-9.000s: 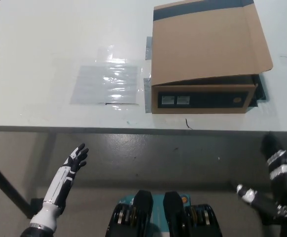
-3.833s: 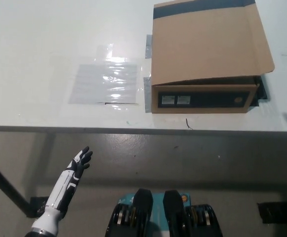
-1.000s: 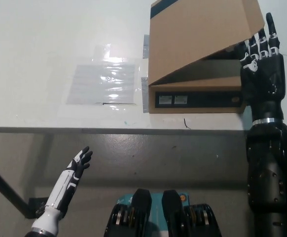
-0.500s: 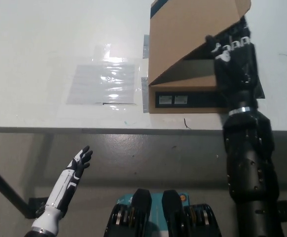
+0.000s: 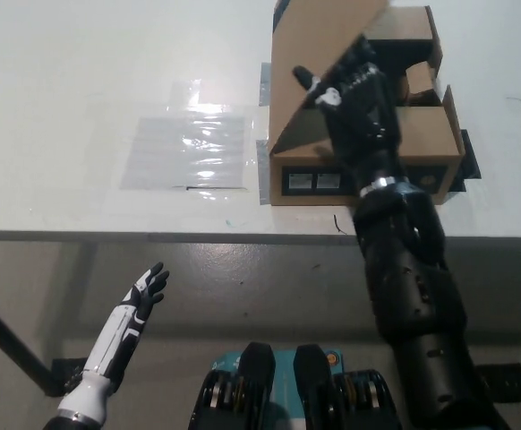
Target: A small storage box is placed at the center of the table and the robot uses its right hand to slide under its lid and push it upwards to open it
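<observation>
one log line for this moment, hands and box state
right hand: open, under raised brown cardboard lid, pushing up | cardboard storage box: partly open, on white table | left hand: open, idle below table edge

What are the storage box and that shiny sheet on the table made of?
Storage box: looks like brown cardboard, matte, with thin folded walls and a lid that is a flat flap.
Shiny sheet: probably clear plastic film; it shows glare streaks and the white table through it.
</observation>
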Robot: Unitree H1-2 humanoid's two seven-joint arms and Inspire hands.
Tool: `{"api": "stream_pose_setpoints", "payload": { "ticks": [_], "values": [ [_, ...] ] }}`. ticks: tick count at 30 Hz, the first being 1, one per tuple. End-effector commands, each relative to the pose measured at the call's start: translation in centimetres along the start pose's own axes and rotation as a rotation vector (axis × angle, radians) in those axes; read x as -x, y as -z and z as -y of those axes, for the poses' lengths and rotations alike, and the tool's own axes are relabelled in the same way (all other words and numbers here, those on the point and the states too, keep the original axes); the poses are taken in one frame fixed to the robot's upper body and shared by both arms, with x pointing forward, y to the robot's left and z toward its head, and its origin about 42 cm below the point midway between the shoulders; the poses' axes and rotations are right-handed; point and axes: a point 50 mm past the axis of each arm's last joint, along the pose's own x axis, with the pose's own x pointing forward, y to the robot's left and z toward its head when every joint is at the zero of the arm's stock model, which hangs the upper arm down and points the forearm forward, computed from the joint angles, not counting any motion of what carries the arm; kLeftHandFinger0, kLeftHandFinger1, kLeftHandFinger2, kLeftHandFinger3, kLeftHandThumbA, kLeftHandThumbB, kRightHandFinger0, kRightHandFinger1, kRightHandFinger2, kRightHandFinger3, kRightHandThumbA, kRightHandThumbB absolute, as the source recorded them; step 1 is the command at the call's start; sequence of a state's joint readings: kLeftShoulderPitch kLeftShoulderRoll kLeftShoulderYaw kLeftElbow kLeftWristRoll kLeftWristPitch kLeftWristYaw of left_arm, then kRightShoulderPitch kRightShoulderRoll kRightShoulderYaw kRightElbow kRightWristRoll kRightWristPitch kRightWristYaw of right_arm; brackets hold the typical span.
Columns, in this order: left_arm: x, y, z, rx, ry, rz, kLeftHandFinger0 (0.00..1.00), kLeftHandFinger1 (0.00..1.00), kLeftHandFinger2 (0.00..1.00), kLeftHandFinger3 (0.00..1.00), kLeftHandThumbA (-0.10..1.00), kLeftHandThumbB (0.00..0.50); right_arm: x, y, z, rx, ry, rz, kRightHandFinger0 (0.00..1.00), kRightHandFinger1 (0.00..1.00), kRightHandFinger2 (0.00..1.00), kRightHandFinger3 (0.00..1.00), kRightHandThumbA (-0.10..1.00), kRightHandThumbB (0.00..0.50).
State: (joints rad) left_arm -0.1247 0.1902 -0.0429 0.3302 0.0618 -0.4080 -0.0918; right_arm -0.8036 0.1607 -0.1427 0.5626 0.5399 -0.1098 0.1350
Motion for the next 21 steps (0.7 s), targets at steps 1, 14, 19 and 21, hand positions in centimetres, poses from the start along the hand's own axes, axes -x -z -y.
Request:
{"api": "stream_pose_setpoints", "payload": {
  "ticks": [1, 14, 19, 21],
  "values": [
    [-1.2, -1.5, -0.6, -0.026, 0.009, 0.067, 1.00, 1.00, 1.00, 1.00, 1.00, 0.500, -2.4, -0.1, -5.0, 0.086, -0.149, 0.020, 1.00, 1.00, 1.00, 1.00, 1.00, 0.325],
    [-1.3, -1.8, -0.8, -0.034, 0.020, 0.066, 1.00, 1.00, 1.00, 1.00, 1.00, 0.500, -2.5, 5.5, -8.9, 0.337, -0.303, -0.130, 1.00, 1.00, 1.00, 1.00, 1.00, 0.382],
    [-1.4, -1.8, -0.9, -0.028, 0.022, 0.062, 1.00, 1.00, 1.00, 1.00, 1.00, 0.500, -2.4, 6.8, -9.5, 0.406, -0.334, -0.178, 1.00, 1.00, 1.00, 1.00, 1.00, 0.384],
    [-1.4, -1.8, -0.8, -0.023, 0.024, 0.061, 1.00, 1.00, 1.00, 1.00, 1.00, 0.500, -2.3, 7.5, -9.5, 0.445, -0.333, -0.195, 1.00, 1.00, 1.00, 1.00, 1.00, 0.348]
  ]
}}
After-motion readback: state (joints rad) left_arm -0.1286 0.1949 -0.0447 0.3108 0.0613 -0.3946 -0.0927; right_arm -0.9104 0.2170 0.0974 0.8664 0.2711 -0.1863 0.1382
